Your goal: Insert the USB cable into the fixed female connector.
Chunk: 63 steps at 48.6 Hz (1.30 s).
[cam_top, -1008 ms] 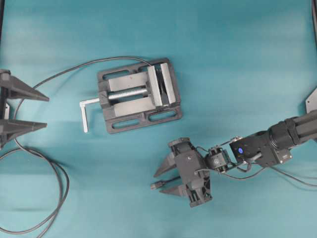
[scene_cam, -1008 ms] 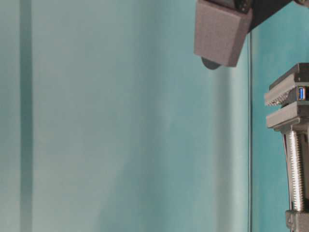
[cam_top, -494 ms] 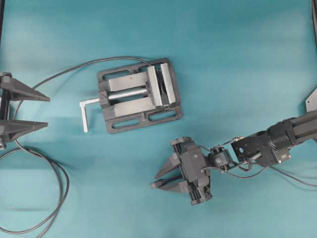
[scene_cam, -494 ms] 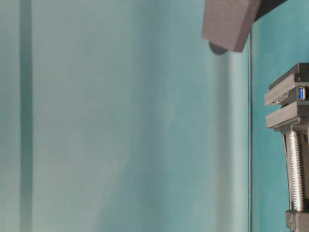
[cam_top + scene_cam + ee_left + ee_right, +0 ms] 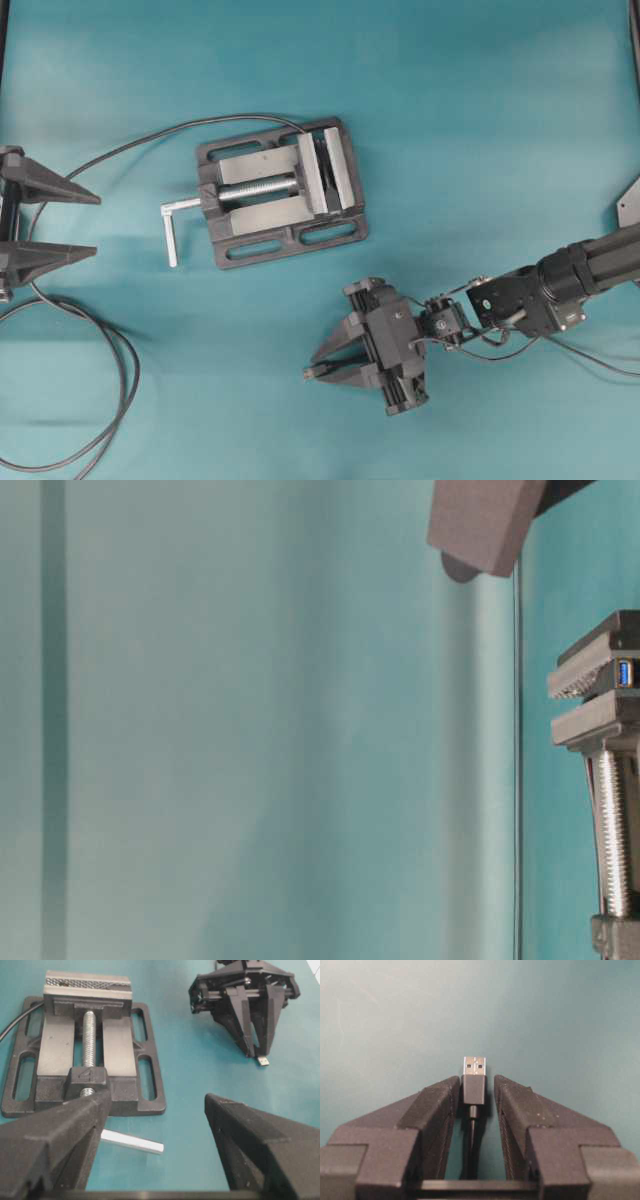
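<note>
Flanking the USB cable (image 5: 473,1091) plug on the table, the right gripper (image 5: 474,1091) fingers stand narrow, small gaps left (not yet a grip), silver tip poking clear for insertion. Well apart, the vise (image 5: 280,192) pins the fixed female connector (image 5: 624,672); the left gripper (image 5: 155,1130) waits wide

Light is even and fairly bright across the teal counter (image 5: 480,120), with soft shadows lying close under the vise (image 5: 280,192) in the overhead view. The table-level view is hazy and washed out, crossed by pale vertical bands, and a blurred grey block sits at its top edge. In the left wrist view the near fingers (image 5: 260,1150) are dark and soft. The right wrist view is dimmer toward its corners.
</note>
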{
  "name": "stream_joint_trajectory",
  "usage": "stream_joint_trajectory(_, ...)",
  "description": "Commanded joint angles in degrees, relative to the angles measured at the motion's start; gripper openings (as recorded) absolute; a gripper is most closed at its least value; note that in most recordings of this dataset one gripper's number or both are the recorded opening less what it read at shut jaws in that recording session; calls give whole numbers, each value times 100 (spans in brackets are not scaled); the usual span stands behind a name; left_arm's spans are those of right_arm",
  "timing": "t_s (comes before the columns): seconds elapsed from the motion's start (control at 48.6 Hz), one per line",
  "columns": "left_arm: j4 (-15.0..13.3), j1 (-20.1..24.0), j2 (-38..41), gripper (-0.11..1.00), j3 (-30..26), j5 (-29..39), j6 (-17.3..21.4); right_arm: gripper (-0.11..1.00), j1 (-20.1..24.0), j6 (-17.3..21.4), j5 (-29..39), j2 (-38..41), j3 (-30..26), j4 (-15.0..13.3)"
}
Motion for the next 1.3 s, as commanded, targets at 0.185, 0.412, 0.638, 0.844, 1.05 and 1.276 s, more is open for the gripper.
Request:
stream_joint_trajectory(0.185, 9, -9, 62, 93, -62, -26, -62, 28, 70, -53, -62, -149, 79, -18)
stream_joint_trajectory(0.412, 9, -9, 62, 93, -62, -26, -62, 22, 79, -413, -264, -141, 149, -79)
stream_joint_trajectory(0.638, 9, -18, 62, 93, -62, -26, -62, 22, 88, -431, -255, -141, 141, -70)
stream_joint_trajectory(0.844, 9, -9, 62, 93, -62, -26, -62, 22, 97, -431, -246, -141, 114, -35)
stream_joint_trajectory(1.05, 9, -9, 62, 93, -70, -26, -62, 22, 88, -431, -325, -185, 132, 343)
stream_joint_trajectory(1.276, 9, -9, 62, 93, -62, -26, -62, 22, 97, -431, -466, -483, 202, 1081)
